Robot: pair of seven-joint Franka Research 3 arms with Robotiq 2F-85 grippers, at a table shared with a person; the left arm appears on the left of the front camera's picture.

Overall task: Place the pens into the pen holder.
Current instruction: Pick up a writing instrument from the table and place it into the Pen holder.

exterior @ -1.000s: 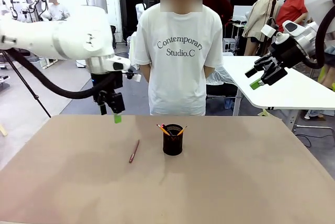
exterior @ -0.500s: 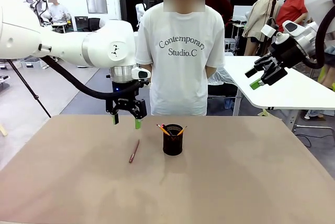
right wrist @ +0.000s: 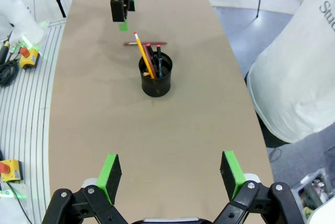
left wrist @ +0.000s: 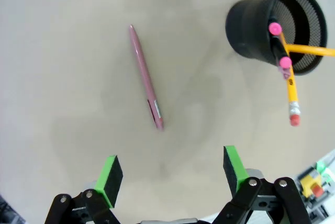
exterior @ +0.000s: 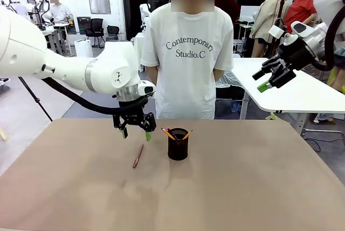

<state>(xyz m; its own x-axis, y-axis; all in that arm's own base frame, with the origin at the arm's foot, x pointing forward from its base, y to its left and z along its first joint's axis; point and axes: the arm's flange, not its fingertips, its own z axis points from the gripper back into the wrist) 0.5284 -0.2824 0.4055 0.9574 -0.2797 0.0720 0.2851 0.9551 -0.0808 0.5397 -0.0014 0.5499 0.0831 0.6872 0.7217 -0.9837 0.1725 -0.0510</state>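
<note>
A black mesh pen holder (exterior: 178,144) (left wrist: 275,30) (right wrist: 155,75) stands mid-table with yellow pencils (left wrist: 290,88) (right wrist: 143,55) and a dark pen in it. A reddish-brown pen (exterior: 138,155) (left wrist: 145,77) (right wrist: 152,43) lies flat on the table to the holder's left. My left gripper (exterior: 136,131) (left wrist: 171,169) hangs open well above the table, over the near end of that pen, with nothing between its green pads. Up at the right, well off the table, my right gripper (exterior: 272,77) (right wrist: 170,172) is open and empty. A person in a white T-shirt (exterior: 186,53) stands at the far side.
The tan table (exterior: 242,188) carries nothing else. A white table (exterior: 302,90) stands behind at the right, under my right arm. Cables and a red button box (right wrist: 10,169) lie on the ribbed floor strip beside the table in the right wrist view.
My left arm has swung right and come down toward the lying pen, its gripper turning as it went. The right arm, the pen and the holder have not moved.
</note>
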